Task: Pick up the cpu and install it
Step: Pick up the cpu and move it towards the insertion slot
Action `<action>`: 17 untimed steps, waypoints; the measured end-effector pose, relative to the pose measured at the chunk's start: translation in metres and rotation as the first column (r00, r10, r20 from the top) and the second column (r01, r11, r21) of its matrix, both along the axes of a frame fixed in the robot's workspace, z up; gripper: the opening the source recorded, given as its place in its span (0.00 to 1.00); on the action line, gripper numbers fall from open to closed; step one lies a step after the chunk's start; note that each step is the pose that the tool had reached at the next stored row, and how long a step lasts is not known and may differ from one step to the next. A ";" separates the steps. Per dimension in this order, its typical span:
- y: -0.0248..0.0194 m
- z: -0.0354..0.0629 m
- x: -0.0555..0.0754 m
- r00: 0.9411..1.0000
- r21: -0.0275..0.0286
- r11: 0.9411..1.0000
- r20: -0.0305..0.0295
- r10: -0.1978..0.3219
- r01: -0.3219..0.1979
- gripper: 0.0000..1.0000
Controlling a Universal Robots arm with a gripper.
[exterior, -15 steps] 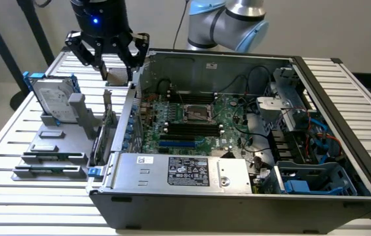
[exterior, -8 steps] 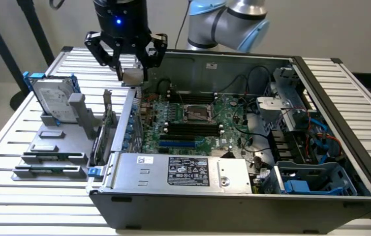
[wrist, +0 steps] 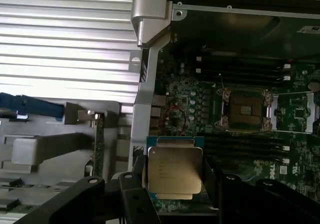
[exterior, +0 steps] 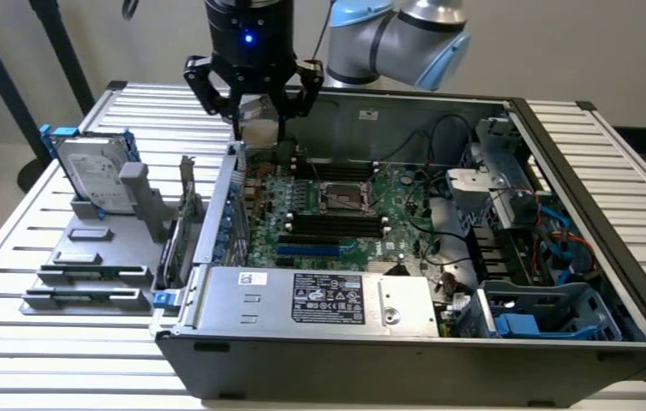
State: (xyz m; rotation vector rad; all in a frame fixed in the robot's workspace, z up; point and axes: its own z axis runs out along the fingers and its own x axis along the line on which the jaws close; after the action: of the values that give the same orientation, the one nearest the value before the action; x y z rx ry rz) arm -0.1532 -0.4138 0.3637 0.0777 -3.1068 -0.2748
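Up above a slatted white table (exterior: 3,342) and a big open computer case (exterior: 575,347), grips the cpu (wrist: 175,171) by its edges in the gripper (exterior: 258,116), near the case wall, well apart from the empty socket (wrist: 245,109). Could slip or land crooked and bend the socket's tiny pins. Reads maybe "DELL" on the green board (wrist: 190,92); label (exterior: 329,300) on the power box (exterior: 231,300) too small.

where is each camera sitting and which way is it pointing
Exterior view: off the arm, raised, looking down into the open computer case; the arm and gripper show at the top.
Wrist view: on the wrist, looking past the gripper and the cpu it grips, onto the motherboard.
Shared: gripper, cpu, motherboard, socket.
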 end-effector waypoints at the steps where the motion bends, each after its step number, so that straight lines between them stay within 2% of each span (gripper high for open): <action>1: 0.0025 -0.0010 0.003 1.000 -0.004 1.000 0.000 0.000 0.000 0.55; 5: 0.0124 -0.0049 0.013 1.000 -0.016 1.000 0.000 0.000 0.000 0.55; 17: 0.0393 -0.0190 0.047 1.000 -0.044 0.999 0.000 0.000 0.000 0.55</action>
State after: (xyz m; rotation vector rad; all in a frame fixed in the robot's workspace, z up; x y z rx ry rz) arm -0.1058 -0.3745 0.3447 0.0769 -3.1111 -0.2064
